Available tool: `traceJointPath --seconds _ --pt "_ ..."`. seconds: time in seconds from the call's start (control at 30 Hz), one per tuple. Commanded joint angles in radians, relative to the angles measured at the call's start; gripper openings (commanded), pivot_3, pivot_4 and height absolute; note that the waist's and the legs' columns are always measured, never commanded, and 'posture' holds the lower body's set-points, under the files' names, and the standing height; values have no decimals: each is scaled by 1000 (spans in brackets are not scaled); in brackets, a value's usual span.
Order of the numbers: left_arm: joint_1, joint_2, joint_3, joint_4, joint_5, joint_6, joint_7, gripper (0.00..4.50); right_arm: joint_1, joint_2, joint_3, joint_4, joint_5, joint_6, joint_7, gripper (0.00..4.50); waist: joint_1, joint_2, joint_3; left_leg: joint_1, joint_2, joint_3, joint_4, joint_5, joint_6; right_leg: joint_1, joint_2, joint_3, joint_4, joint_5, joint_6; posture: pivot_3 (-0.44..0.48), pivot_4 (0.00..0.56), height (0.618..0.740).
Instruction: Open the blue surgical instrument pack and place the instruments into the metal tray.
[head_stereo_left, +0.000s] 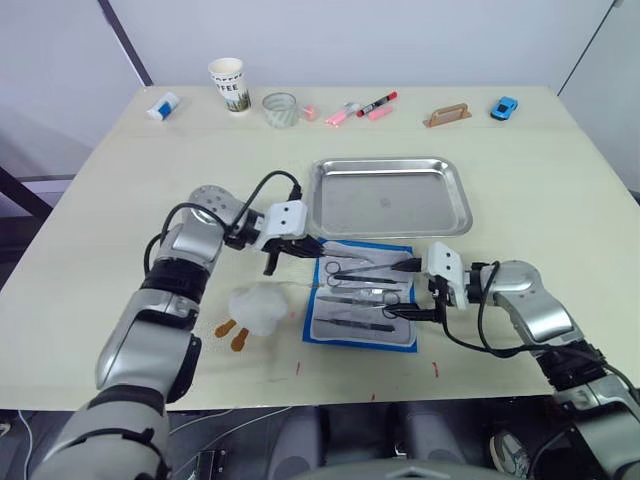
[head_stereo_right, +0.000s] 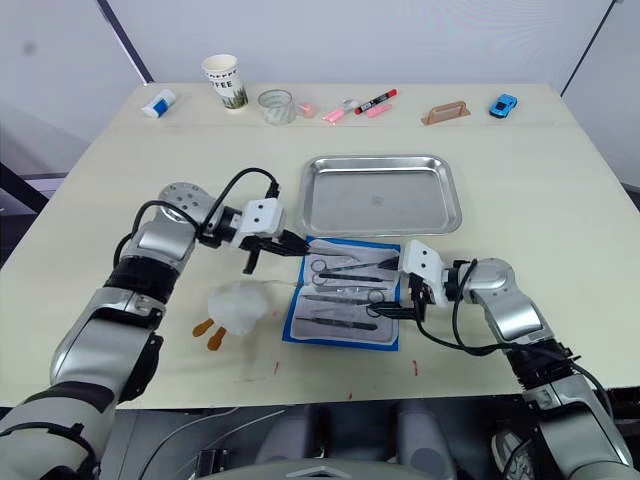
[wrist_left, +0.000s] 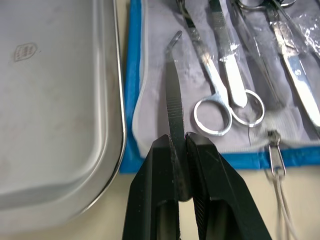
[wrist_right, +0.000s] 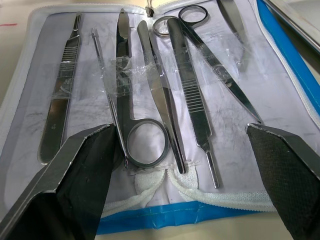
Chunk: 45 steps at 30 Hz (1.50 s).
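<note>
Between left hand (wrist_left: 180, 165) fingers: curved instrument (wrist_left: 172, 85).

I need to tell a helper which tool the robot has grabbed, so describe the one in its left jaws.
Find the metal tray mid-table; the open blue surgical instrument pack lies just in front of it. At the pack's tray-side edge, the left gripper pinches a slim dark tool with a ribbed grip and bent tip, without ring handles, unlike the scissors beside it.

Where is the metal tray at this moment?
In the left eye view the metal tray sits mid-table, just beyond the opened blue surgical instrument pack, with the left gripper near its front-left corner.
</note>
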<state>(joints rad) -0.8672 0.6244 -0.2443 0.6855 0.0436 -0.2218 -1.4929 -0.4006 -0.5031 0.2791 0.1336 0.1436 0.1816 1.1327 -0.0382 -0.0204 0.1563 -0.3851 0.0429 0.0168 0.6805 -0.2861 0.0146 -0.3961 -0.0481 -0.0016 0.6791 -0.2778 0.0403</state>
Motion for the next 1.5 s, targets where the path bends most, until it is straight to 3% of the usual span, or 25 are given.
traceJointPath --seconds 0.03,0.93,1.3,1.5 --pt "-26 18 30 -15 -39 -19 -19 28 55 -19 72 82 -90 27 -27 4500 2 0 0 0 0 0 0 0 0 0 0 0 0 0 0 0 150 740" --pt "-28 152 66 -124 -124 55 -77 28 47 -9 72 119 -88 -4 -23 4500 4 -3 -2 2 0 0 -1 0 0 2 0 0 0 0 0 0 150 740" --pt "-71 138 73 -71 -132 67 -56 28 46 -3 72 120 -87 -8 -28 4500 4 -3 -2 1 0 0 -1 0 0 2 0 0 0 0 0 0 150 740" --pt "-148 84 70 26 -117 102 7 28 51 6 65 119 -85 -20 -41 4500 4 -4 -3 2 0 0 -1 0 0 2 0 0 0 0 0 0 150 740"
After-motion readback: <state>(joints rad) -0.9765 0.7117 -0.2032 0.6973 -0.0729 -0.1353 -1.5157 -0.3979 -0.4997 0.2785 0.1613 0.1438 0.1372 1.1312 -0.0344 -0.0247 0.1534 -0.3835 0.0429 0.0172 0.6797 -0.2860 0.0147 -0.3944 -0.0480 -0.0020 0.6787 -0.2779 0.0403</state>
